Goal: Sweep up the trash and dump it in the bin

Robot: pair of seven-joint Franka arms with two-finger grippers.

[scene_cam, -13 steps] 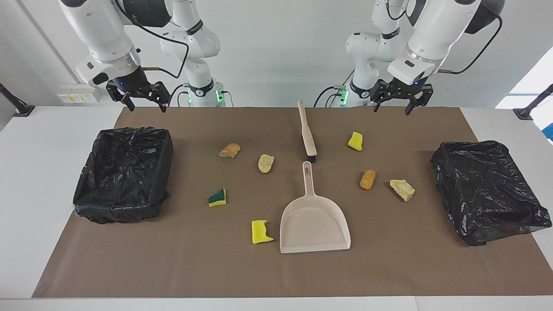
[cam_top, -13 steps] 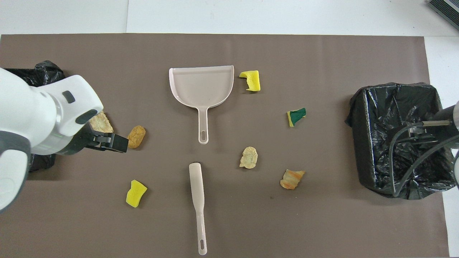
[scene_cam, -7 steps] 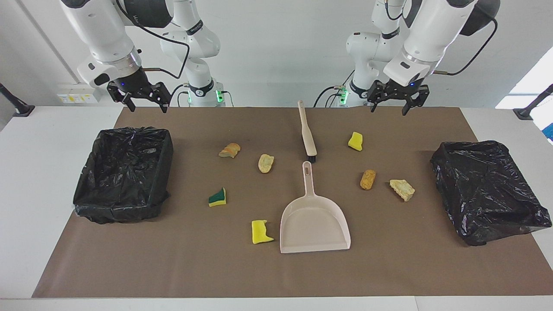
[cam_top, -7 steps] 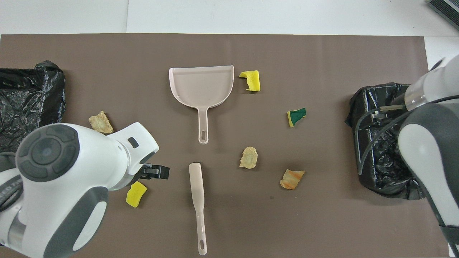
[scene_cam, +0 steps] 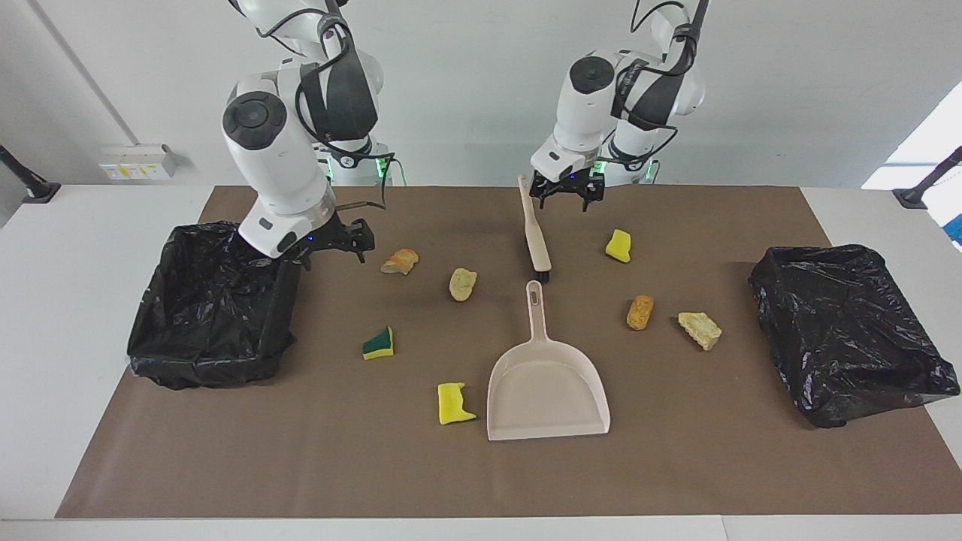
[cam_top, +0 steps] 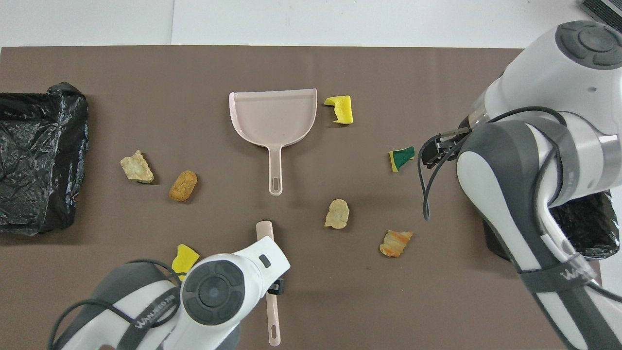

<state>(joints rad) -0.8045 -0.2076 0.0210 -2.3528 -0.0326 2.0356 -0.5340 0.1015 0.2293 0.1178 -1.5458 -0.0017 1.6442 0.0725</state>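
Observation:
Seven scraps of trash lie on the brown mat: an orange-striped chunk [scene_cam: 400, 261] [cam_top: 395, 243], a tan chunk [scene_cam: 462, 284] [cam_top: 337, 214], a green-and-yellow wedge [scene_cam: 378, 343] [cam_top: 401, 158], two yellow sponge bits [scene_cam: 454, 403] [scene_cam: 618, 245], an orange-brown chunk [scene_cam: 639, 312] and a tan chunk [scene_cam: 700, 330]. The beige dustpan [scene_cam: 546, 383] [cam_top: 272, 116] lies mid-mat. The brush [scene_cam: 535, 233] [cam_top: 273, 321] lies nearer the robots. My left gripper [scene_cam: 567, 197] [cam_top: 278, 287] is open and empty over the brush handle. My right gripper [scene_cam: 336, 252] [cam_top: 432, 153] is open and empty over the mat between the bin and the wedge.
A black-lined bin [scene_cam: 214, 300] [cam_top: 583, 228] stands at the right arm's end of the table. A second black-bagged bin [scene_cam: 849, 330] [cam_top: 39, 155] stands at the left arm's end. The brown mat [scene_cam: 676, 466] covers most of the table.
Both arms have swung in from near the bins at the table's two ends. The left gripper came over the brush handle, and the right gripper came down beside its bin. Nothing on the mat moved.

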